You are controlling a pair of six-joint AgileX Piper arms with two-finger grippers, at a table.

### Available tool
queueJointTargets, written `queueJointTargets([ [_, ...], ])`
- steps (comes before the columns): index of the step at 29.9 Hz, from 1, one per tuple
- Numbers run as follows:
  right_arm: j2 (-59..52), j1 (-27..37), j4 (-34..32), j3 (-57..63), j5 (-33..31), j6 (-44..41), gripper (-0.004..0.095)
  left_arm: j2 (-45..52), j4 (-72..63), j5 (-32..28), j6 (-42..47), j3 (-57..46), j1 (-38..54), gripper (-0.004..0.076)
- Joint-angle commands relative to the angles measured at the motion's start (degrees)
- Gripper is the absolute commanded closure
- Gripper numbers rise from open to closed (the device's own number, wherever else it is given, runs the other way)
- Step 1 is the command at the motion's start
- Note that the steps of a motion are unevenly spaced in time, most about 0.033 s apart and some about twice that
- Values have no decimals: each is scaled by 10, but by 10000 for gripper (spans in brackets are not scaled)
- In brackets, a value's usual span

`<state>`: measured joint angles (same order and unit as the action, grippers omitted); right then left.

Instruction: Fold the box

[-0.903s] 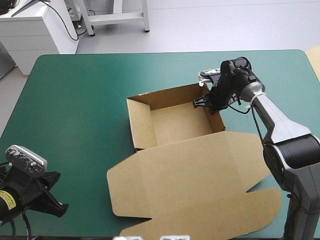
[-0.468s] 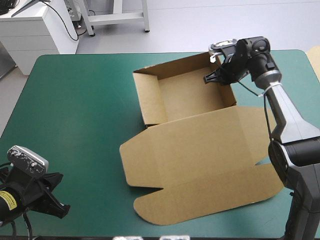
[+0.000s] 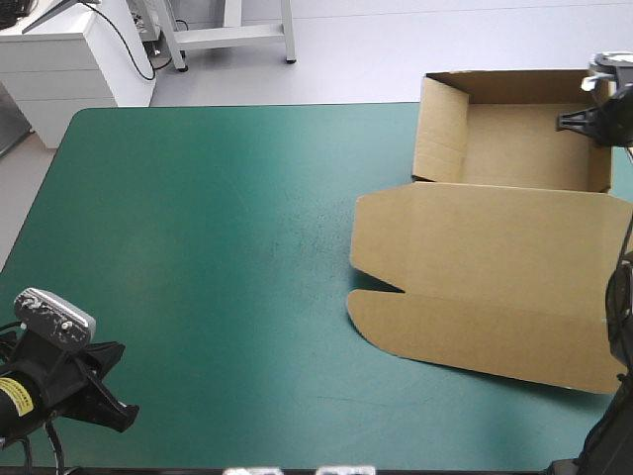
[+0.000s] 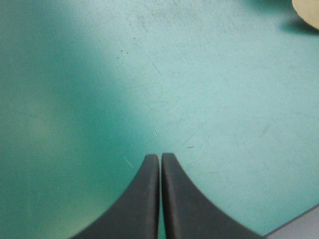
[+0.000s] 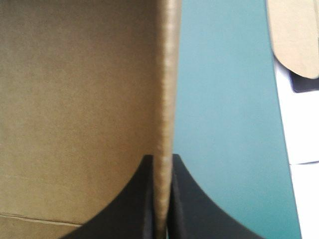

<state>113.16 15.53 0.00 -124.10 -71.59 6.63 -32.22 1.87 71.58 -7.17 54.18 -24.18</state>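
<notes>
Box (image 3: 495, 252) open, right claw (image 5: 161, 160) pinching wall

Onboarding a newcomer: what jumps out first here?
The brown box is held up over the far right corner of the teal-green cover, an open tray with its lid flat. The right pincer is shut on its right wall; the left pincer, shut, hovers over bare cover near-left.

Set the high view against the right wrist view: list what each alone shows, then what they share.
High view only: the whole box, an open tray with its lid flat, and the left pincer far from it, at the near left corner of the teal-green cover. Right wrist view only: the right pincer shut on the tray's wall, board between its fingers. Both: the brown box, the right pincer at it, the teal-green cover.
</notes>
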Motion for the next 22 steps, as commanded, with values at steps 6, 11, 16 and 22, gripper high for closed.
queueJointTargets([
  [6,-39,129,-9,-19,4,18,929,-4,4,17,-3,12,-3,731],
  [11,-39,174,-6,-19,3,13,929,-4,2,17,-1,12,-3,731],
  [16,-33,181,7,-19,3,28,890,-4,3,14,-1,12,-3,731],
  [22,-9,177,100,-19,3,59,660,-4,3,14,-1,12,-3,731],
])
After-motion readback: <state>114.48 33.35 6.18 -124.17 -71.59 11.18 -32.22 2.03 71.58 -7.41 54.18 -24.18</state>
